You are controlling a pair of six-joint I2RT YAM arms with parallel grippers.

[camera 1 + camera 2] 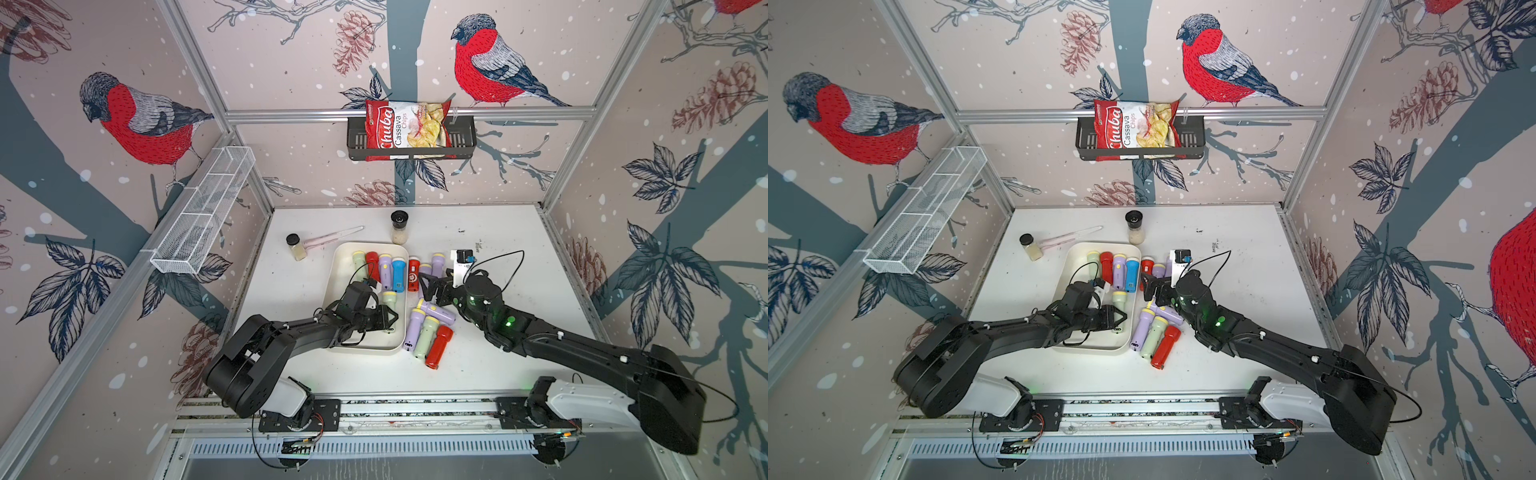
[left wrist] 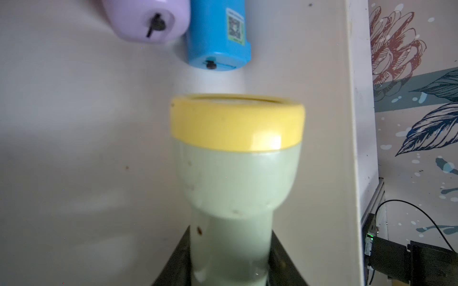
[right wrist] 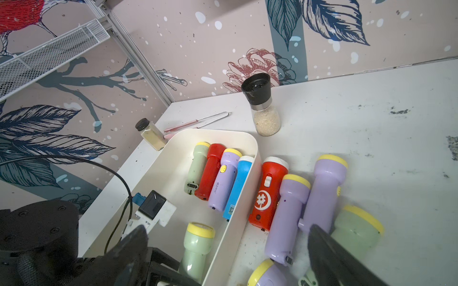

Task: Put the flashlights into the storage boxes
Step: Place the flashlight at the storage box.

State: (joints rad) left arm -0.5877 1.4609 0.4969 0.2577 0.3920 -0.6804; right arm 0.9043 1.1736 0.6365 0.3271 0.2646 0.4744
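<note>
Nearest me, four flashlights [image 1: 426,332] (two lilac, one pale green, one red) are lying bunched on the worktop [image 1: 532,257] just off the tray's near right corner. The left end effector [image 1: 388,318] is reaching into the near half of the cream tray [image 1: 338,286] and clamping the barrel of a pale green flashlight [image 2: 238,178]. Its yellow head is pointing at the far row, and the tray's right wall is running just beside it. Whether it is touching the tray floor I cannot tell.

The right end effector [image 1: 432,289] is hanging with its jaws spread wide over the lilac flashlights [image 3: 287,215] outside that wall. A red flashlight [image 1: 413,274] is lying just beside the wall.

Farther in, a row of four [image 1: 385,270] is lying side by side at the tray's far end. Beyond the rim, a small jar [image 1: 296,247], pink tongs [image 1: 334,236] and a grinder jar [image 1: 400,227] are crowding close. Open worktop is stretching away to the right of the right arm.
</note>
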